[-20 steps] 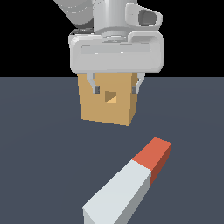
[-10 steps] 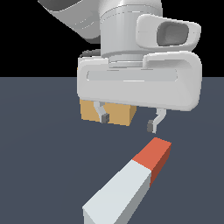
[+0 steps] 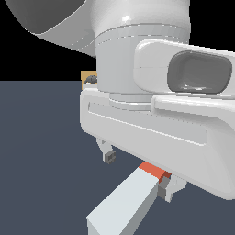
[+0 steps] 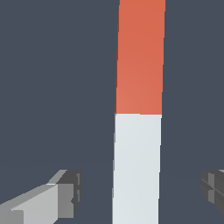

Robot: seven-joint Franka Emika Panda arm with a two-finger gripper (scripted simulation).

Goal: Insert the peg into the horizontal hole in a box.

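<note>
Dark slate-blue ground (image 3: 41, 151) fills the lower part of the exterior view under a flat black backdrop, and the same plain surface lies behind everything in the wrist view. Nearest the exterior camera lies the peg (image 3: 126, 204), flat on the ground, its pale grey-white end toward the viewer and its short red-orange section pointing away, partly hidden under the robot's hand. Just above that far part hangs the gripper (image 3: 137, 173), its two dark-padded fingers (image 3: 109, 156) spread wide apart, one off to the exterior view's left of the peg and the other close beside the peg's edge on the exterior view's right. The wrist view shows the peg (image 4: 138, 127) running straight between the finger pads (image 4: 70, 192), with bare ground on each side of the bar, so the hand is open and grips nothing; the pads do not touch the peg there. The bulky white hand body and wrist (image 3: 151, 110) take up most of the exterior view. Farthest back, only a small tan corner of the box (image 3: 85, 78) peeps out at the hand's left edge in that view, well apart from the peg; its hole is hidden.
</note>
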